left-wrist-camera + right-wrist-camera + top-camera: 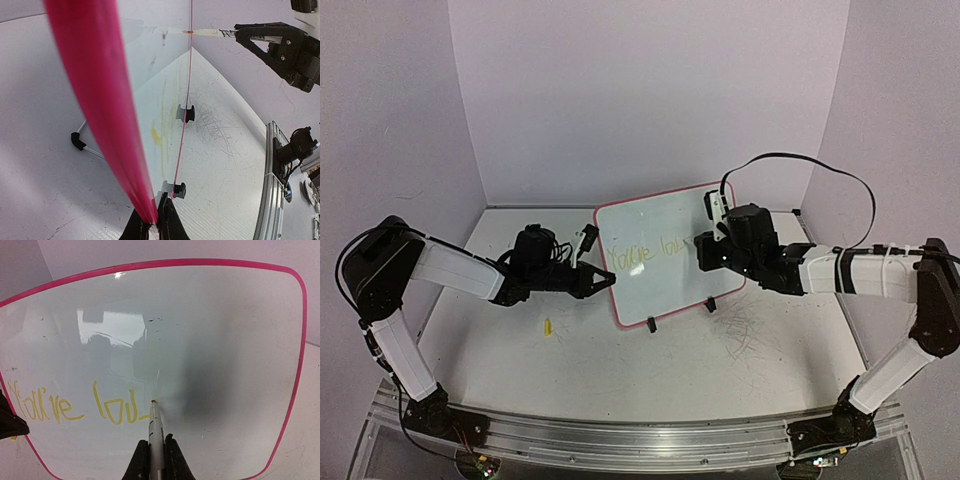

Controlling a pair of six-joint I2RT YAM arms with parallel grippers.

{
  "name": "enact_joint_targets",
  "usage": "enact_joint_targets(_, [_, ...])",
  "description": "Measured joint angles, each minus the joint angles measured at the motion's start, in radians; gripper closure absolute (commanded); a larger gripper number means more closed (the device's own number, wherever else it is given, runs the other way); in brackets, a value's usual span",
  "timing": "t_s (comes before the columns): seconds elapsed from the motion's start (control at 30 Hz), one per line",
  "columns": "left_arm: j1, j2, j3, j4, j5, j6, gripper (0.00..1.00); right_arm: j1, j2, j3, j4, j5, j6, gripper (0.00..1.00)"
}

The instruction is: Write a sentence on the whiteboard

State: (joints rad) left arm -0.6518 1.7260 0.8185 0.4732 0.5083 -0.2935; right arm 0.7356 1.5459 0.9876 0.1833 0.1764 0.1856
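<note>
While my left gripper (608, 277) is pressed together on the left edge of the whiteboard (670, 215), pinching its thin pink-red rim, my right gripper (156, 460) is clamped round a slim white marker (155, 427). The whiteboard stands near the middle of the table (620, 375), between my two arms, propped upright with a slight backward lean on black wire feet (651, 323). It is a glossy white rectangle with rounded corners, and its face catches pale reflections. Its long axis runs left to right across the table, and the written face is turned toward my right wrist camera.

The marker's long axis points straight away from my right wrist, tip forward, and the tip touches the board just right of the last yellow stroke. The sentence (75, 407) is thin pale-yellow handwriting along the board's lower left, parallel to the long edge. So far it reads "You're lov", ending in a short trailing line.

A small yellow cap (548, 326) lies on the matte white table near my left arm. Faint grey scribbles (750, 335) mark the tabletop in front of the board's right side.
</note>
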Motion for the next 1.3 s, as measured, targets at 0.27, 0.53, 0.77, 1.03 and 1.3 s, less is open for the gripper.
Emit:
enact_joint_targets(0.27, [0.0,0.0,0.0,-0.001,-0.002,0.0,1.0,0.0,0.0,-0.007,0.005,-0.015,0.006,1.0])
enact_joint_targets(0.53, [0.0,0.0,0.0,-0.001,-0.003,0.0,1.0,0.0,-0.004,-0.022,0.014,-0.02,0.014,1.0])
enact_joint_targets(0.77, [0.0,0.0,0.0,-0.001,-0.003,0.001,1.0,0.0,-0.009,-0.039,0.016,-0.038,0.018,1.0])
enact_joint_targets(1.03, [0.0,0.0,0.0,-0.001,-0.003,0.003,1.0,0.001,-0.016,-0.057,0.009,-0.049,0.019,1.0])
enact_joint_targets(1.3, [0.0,0.0,0.0,-0.001,-0.003,0.006,1.0,0.004,-0.019,-0.059,-0.006,-0.029,0.02,1.0])
